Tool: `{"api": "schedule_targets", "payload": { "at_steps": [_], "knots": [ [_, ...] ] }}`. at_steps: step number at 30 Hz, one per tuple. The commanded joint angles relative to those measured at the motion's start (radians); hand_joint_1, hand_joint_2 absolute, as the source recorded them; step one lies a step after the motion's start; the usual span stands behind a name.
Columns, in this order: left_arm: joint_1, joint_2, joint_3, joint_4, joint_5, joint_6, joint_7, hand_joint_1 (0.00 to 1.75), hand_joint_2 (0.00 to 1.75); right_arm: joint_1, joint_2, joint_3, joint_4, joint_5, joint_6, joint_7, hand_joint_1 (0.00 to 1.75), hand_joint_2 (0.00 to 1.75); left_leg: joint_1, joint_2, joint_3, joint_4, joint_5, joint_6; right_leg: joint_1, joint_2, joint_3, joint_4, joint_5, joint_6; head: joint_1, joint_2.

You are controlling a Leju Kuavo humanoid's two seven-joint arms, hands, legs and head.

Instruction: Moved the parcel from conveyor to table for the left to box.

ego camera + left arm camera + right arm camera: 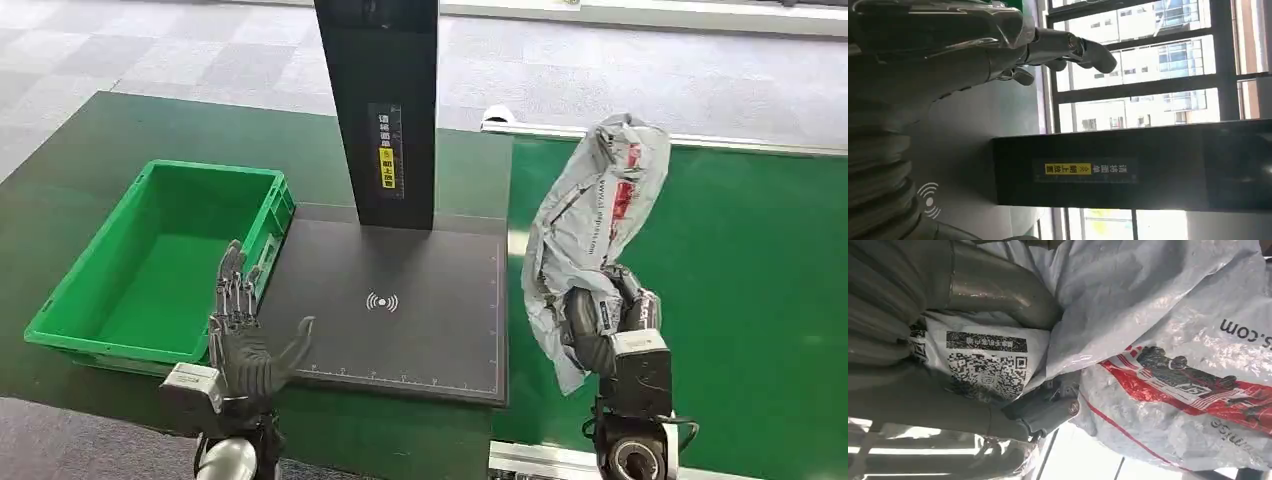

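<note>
A crumpled grey plastic parcel (590, 215) with red print stands up above the green conveyor belt (760, 270), near its left edge. My right hand (605, 320) grips its lower part. In the right wrist view the fingers (998, 295) wrap around the parcel (1173, 330) beside a label with a QR code. My left hand (245, 335) hovers open, fingers spread and pointing forward, over the edge between the green box (110, 300) and the black scanning pad (400, 300). The left wrist view shows its fingers (1068, 50) stretched out with nothing in them.
A black post (385, 110) with a yellow label stands at the back of the scanning pad. The green box is empty and sits on the dark green table (60, 190). The conveyor's metal rail (700, 140) runs along the far side.
</note>
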Motion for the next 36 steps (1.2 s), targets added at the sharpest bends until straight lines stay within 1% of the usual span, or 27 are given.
{"api": "schedule_targets", "payload": {
  "at_steps": [1, 3, 6, 11, 22, 23, 24, 25, 32, 36],
  "knots": [
    [-0.059, 0.044, 0.012, 0.034, 0.011, 0.021, 0.031, 0.00, 1.75, -0.198, 0.029, 0.160, 0.386, 0.061, 0.144, 0.098, 1.75, 1.75, 0.001, 0.005, 0.003, -0.002, 0.000, 0.000, 0.001, 0.005, 0.001, -0.002, 0.002, -0.001, 0.000, 0.000],
    [-0.057, 0.044, 0.013, 0.035, 0.010, 0.028, 0.043, 0.00, 1.75, -0.221, 0.031, 0.179, 0.443, 0.081, 0.158, 0.111, 1.75, 1.75, 0.001, 0.004, 0.004, -0.003, 0.001, -0.001, 0.001, 0.004, 0.002, -0.002, 0.002, -0.001, 0.000, 0.000],
    [-0.046, 0.042, 0.012, 0.033, 0.008, 0.032, 0.052, 0.00, 1.75, -0.233, 0.020, 0.186, 0.481, 0.099, 0.165, 0.131, 1.75, 1.75, 0.001, 0.003, 0.004, -0.003, 0.001, 0.000, 0.001, 0.004, 0.002, -0.002, 0.002, -0.001, 0.000, 0.000],
    [-0.049, 0.038, 0.012, 0.033, 0.008, 0.034, 0.059, 0.00, 1.75, -0.239, 0.010, 0.182, 0.494, 0.107, 0.173, 0.143, 1.75, 1.75, 0.001, 0.001, 0.002, -0.001, 0.001, 0.000, 0.001, 0.001, 0.001, -0.001, 0.000, 0.000, 0.000, 0.000],
    [-0.048, 0.036, 0.012, 0.026, 0.006, 0.036, 0.067, 0.00, 1.75, -0.246, 0.009, 0.185, 0.503, 0.109, 0.180, 0.151, 1.75, 1.75, 0.001, 0.000, 0.002, -0.002, 0.002, 0.000, 0.001, 0.000, 0.001, -0.002, 0.001, -0.001, 0.000, 0.000],
    [-0.045, 0.035, 0.012, 0.023, 0.003, 0.038, 0.073, 0.00, 1.75, -0.253, 0.012, 0.180, 0.519, 0.108, 0.184, 0.177, 1.75, 1.75, 0.001, 0.000, 0.001, -0.001, 0.001, -0.001, 0.001, 0.000, 0.000, -0.001, 0.000, 0.000, 0.000, 0.000],
    [-0.042, 0.034, 0.013, 0.020, 0.001, 0.040, 0.075, 0.00, 1.75, -0.254, 0.015, 0.176, 0.522, 0.117, 0.166, 0.195, 0.33, 1.75, 0.001, 0.000, 0.002, -0.001, 0.001, 0.000, 0.001, 0.001, 0.001, -0.001, 0.001, -0.001, 0.000, 0.000],
    [-0.036, 0.034, 0.015, 0.015, 0.000, 0.042, 0.076, 0.00, 1.75, -0.255, 0.018, 0.174, 0.525, 0.122, 0.159, 0.204, 0.00, 1.75, 0.000, 0.001, 0.001, -0.001, 0.001, 0.000, 0.000, 0.001, 0.000, -0.001, 0.000, 0.000, 0.000, 0.000],
    [-0.031, 0.027, 0.015, 0.010, -0.006, 0.043, 0.082, 0.00, 1.75, -0.257, 0.006, 0.193, 0.531, 0.142, 0.163, 0.196, 0.00, 1.75, 0.000, 0.001, 0.002, -0.002, 0.001, 0.000, 0.001, 0.001, 0.002, -0.002, 0.001, -0.001, 0.000, 0.000],
    [-0.033, 0.019, 0.018, 0.010, -0.016, 0.035, 0.089, 0.00, 1.75, -0.257, 0.000, 0.210, 0.532, 0.152, 0.171, 0.165, 0.00, 1.75, 0.001, 0.000, 0.002, -0.001, 0.001, 0.000, 0.001, 0.000, 0.001, -0.001, 0.000, -0.001, 0.000, 0.000]
  ]
}}
